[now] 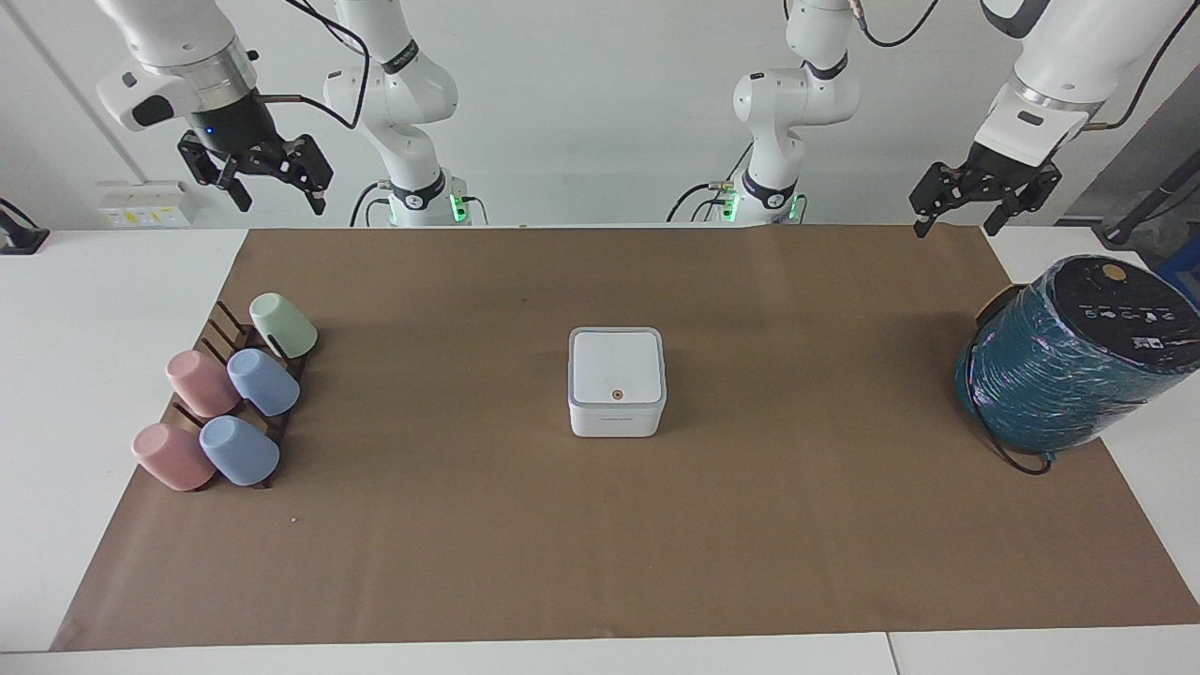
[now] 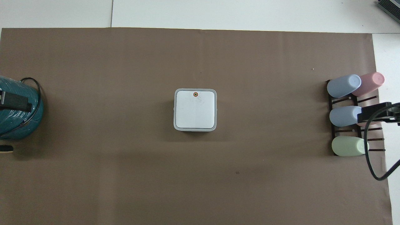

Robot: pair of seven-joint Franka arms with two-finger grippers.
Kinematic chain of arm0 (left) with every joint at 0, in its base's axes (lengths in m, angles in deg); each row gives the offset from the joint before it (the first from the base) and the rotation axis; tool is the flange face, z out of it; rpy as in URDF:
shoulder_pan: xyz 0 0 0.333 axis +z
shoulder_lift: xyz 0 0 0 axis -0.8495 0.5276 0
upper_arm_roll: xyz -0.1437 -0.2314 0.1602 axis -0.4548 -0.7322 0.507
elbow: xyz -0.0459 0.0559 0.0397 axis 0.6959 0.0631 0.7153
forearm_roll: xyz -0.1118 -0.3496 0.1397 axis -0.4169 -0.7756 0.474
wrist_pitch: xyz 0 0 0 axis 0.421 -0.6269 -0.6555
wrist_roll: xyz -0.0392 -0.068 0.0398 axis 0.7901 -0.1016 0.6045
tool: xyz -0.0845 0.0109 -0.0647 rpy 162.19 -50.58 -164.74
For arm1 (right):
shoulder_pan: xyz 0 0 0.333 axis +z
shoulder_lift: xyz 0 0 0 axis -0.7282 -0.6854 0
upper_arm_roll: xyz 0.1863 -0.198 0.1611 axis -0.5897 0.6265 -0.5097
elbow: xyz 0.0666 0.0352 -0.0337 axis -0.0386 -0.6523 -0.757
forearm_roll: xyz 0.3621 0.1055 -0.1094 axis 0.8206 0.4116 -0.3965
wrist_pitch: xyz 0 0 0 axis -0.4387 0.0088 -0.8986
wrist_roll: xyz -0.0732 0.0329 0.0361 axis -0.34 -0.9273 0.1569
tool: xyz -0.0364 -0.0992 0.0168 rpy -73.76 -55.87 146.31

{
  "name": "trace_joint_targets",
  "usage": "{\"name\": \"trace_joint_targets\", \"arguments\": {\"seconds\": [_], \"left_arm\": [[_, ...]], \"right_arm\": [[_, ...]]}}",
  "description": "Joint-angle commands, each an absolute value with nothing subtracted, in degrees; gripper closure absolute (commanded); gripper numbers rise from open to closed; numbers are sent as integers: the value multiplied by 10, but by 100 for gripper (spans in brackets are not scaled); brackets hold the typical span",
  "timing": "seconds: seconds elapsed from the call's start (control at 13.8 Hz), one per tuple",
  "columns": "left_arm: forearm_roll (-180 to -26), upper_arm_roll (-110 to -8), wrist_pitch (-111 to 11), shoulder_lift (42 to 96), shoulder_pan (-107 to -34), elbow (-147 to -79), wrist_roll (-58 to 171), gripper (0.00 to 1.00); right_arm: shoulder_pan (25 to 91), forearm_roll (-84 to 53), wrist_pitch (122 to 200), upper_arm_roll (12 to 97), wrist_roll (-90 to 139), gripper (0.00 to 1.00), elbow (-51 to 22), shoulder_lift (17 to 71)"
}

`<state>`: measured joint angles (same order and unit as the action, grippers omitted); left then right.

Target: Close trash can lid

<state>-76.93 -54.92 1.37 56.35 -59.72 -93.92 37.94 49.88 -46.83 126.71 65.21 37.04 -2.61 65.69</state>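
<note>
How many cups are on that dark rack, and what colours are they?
5, all lying on the rack at the right arm's end of the table: green cup nearest the robots, then a pink cup beside a blue cup, then another pink beside another blue.

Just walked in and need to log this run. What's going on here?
Nothing is being handled. The trash can sits mid-table with its lid flat on top. The left gripper and right gripper both hang open and empty, high over their own ends of the table.
</note>
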Motion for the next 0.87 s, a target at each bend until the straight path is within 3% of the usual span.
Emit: {"name": "trace_joint_targets", "arguments": {"seconds": [0.0,0.8], "left_arm": [[-780,-551,0,546,-589,-962,369,0],[-780,-551,1,545,-590,-964,370,0]], "right_arm": [[498,-460,1258,654,359,0,-27,662],[498,-460,1258,654,359,0,-27,662]]}}
